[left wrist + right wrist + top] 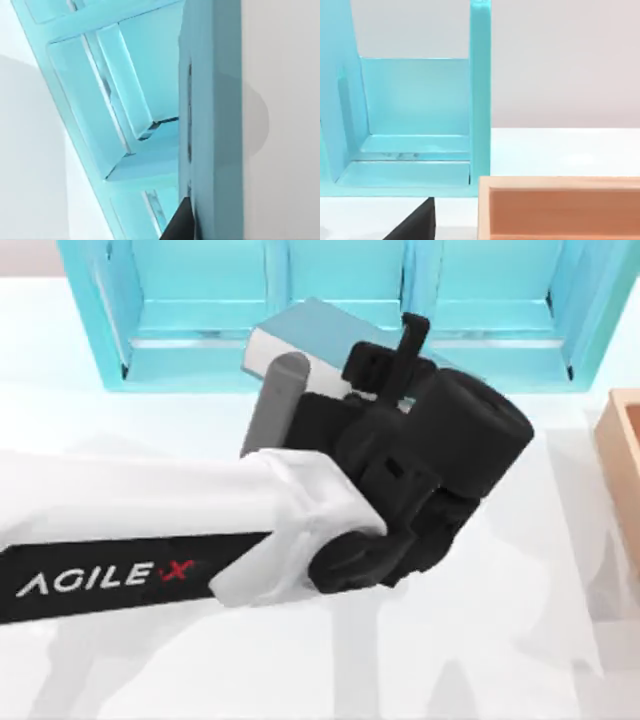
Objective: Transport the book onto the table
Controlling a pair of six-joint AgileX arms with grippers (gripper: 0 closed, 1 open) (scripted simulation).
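Top view: left gripper (pixel 400 370) fingers (pixel 414 335) clasp the tilted book (pixel 315 335).

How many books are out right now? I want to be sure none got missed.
1. The book sits tilted at the shelf's middle front, partly under the left hand. Others could be hidden behind the arm.

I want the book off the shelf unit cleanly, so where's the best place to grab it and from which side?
Probably across its thickness at the end sticking out of the turquoise shelf unit. The book lies tilted, its pale spine edge and near end overhanging toward the table, so come from the table side. The left hand is already there; its fingers are hard to read.
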